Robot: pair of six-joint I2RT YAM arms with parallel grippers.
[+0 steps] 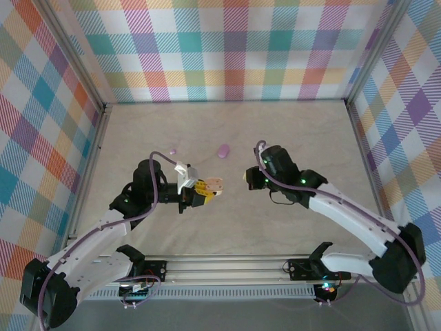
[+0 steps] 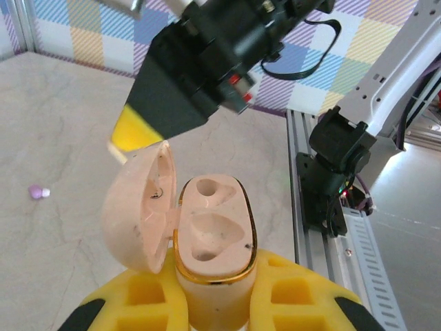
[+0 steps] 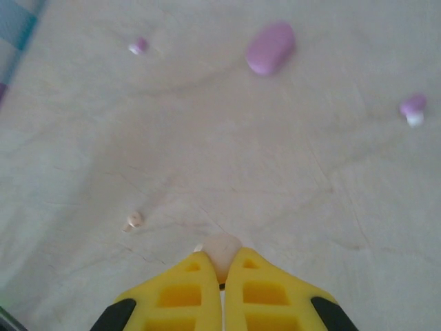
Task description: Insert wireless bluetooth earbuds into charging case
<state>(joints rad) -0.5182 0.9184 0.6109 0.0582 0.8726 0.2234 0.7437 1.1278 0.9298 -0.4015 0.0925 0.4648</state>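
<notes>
The left hand (image 1: 202, 192) clamps the open cream charging case (image 2: 213, 227). The right hand (image 3: 222, 267) pinches a cream earbud (image 3: 220, 247) close to it.

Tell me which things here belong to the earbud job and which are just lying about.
In use: cream case, open in left gripper; cream earbud in right gripper.
Lying about, yet same job: second cream earbud, two purple earbuds, purple case.
</notes>
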